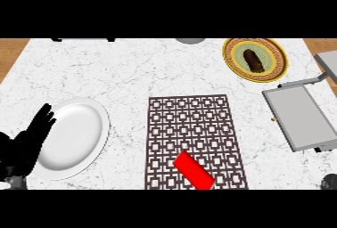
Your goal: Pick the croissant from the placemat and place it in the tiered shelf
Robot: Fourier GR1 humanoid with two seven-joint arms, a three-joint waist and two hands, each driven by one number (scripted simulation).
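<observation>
The left hand [26, 138] rests at nine o'clock, fingers straight and open, beside a white plate [72, 138]. Of the right hand [330, 181] only a bit shows at four o'clock; I cannot tell its state. The red croissant [193, 169] lies on the brown placemat [194, 129] at six o'clock. A brown thing sits on a yellow plate [232, 53] at one o'clock. The grey tiered shelf [302, 116] stands at three o'clock.

Two plates [72, 138] [256, 60], one placemat [196, 133], one red croissant [193, 170], one shelf [299, 118]
</observation>
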